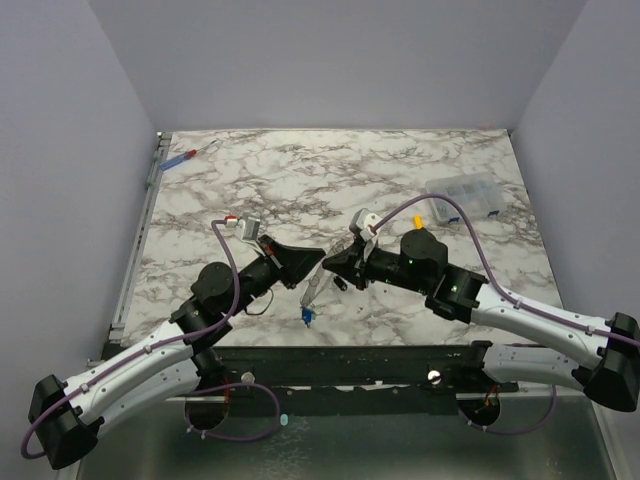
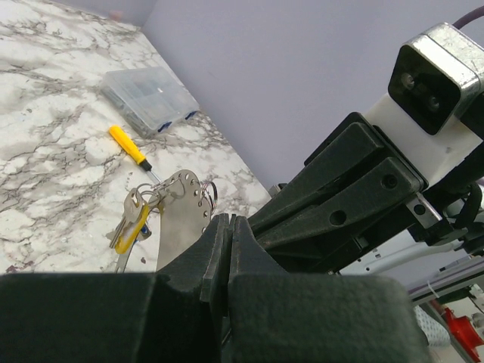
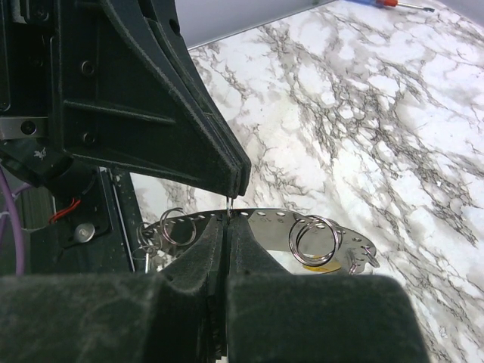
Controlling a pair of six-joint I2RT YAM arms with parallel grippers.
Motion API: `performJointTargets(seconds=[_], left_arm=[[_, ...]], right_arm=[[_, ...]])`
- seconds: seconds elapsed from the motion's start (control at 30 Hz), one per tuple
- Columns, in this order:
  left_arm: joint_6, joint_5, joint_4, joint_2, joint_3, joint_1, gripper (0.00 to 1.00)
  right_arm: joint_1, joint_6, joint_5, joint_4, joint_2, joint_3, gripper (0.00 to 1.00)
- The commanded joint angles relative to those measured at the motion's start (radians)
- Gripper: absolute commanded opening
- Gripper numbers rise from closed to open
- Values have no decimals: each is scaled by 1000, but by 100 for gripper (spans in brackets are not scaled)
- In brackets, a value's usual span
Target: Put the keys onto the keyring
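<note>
My left gripper [image 1: 318, 262] and right gripper [image 1: 331, 266] meet tip to tip above the table's near middle, both shut. Between the tips runs a short thin wire [image 3: 229, 203], a stretch of the keyring, and each gripper pinches it. In the right wrist view my own jaws [image 3: 227, 227] close from below and the left gripper [image 3: 236, 185] from above. A curved perforated metal plate [image 3: 272, 227] hangs there, carrying small split rings [image 3: 314, 242]. Keys dangle from it, a yellow-capped one [image 2: 130, 227] and a blue-capped one [image 1: 307, 316].
A clear plastic compartment box [image 1: 468, 195] stands at the right, with a yellow-handled screwdriver [image 1: 420, 212] beside it. The red-and-blue screwdriver [image 1: 180, 158] lies at the far left corner. The marble table [image 1: 300, 180] ends at a metal rail on the left.
</note>
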Motion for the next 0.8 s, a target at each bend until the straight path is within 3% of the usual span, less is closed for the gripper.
performJointTargets(seconds=[0.0, 0.2, 0.47, 0.5, 0.6, 0.77], left_arm=[[-10, -30, 6, -8, -10, -3, 0], [-10, -188, -106, -27, 4, -4, 0], [67, -361, -445, 24, 146, -3, 69], [73, -384, -476, 37, 163, -4, 73], [96, -431, -534, 102, 211, -2, 78], [67, -454, -593, 320, 297, -3, 76]], right_arm=[[-4, 8, 9, 66, -27, -7, 1], [-4, 5, 102, 27, -41, -1, 1], [-6, -91, 500, -102, -62, 41, 1], [-6, -96, 551, -125, -68, 42, 1], [-13, -112, 701, -213, -109, 45, 1], [-24, -129, 924, -312, -196, 45, 1]])
